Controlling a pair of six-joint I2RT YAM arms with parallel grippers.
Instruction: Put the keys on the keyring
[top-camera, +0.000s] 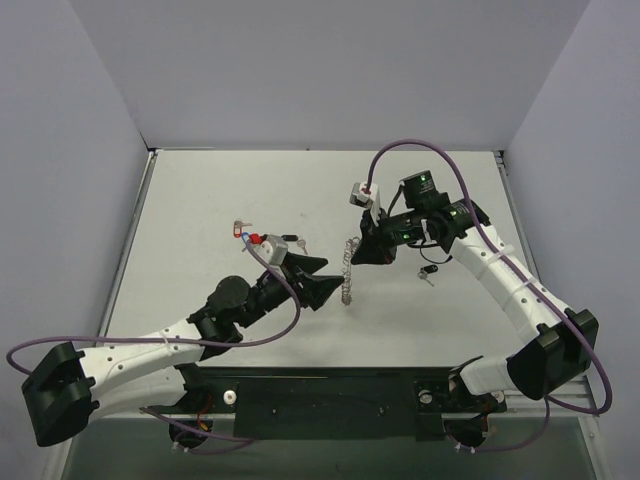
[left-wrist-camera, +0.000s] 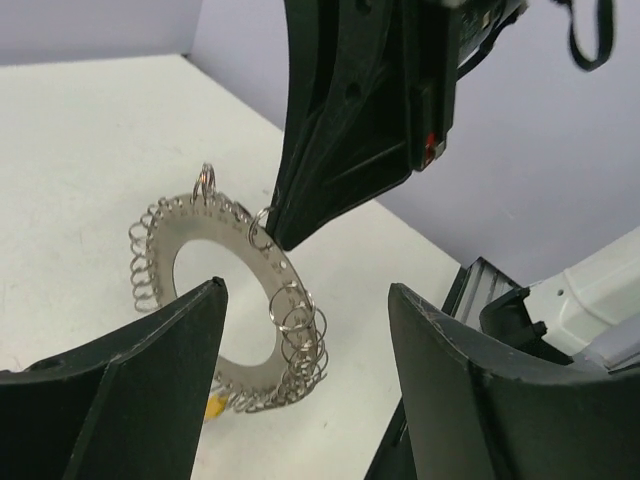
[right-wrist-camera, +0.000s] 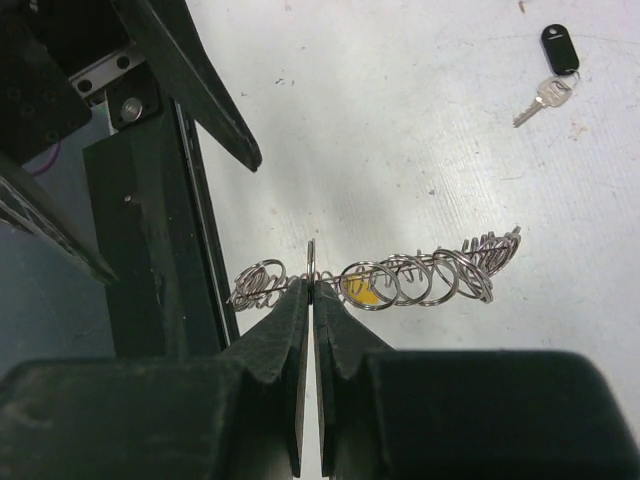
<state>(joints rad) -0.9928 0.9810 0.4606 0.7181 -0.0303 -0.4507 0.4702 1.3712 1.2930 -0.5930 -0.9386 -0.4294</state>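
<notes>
Keyring (right-wrist-camera: 420, 280) pinched in my right gripper (right-wrist-camera: 310, 285).
It is held on edge above mid-table, rim clamped between my right jaws; my left gripper (left-wrist-camera: 305, 288) gapes around it, not touching. A black-tagged key (right-wrist-camera: 550, 70) lies apart.

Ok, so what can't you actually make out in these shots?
- Left wrist: the left gripper hides the lower keyring and most of a yellow tag.
- Right wrist: the keyring is edge-on, and its rings hide whether that tag's key is threaded.
- Top: the keys near the left arm are too small to show their teeth.
</notes>
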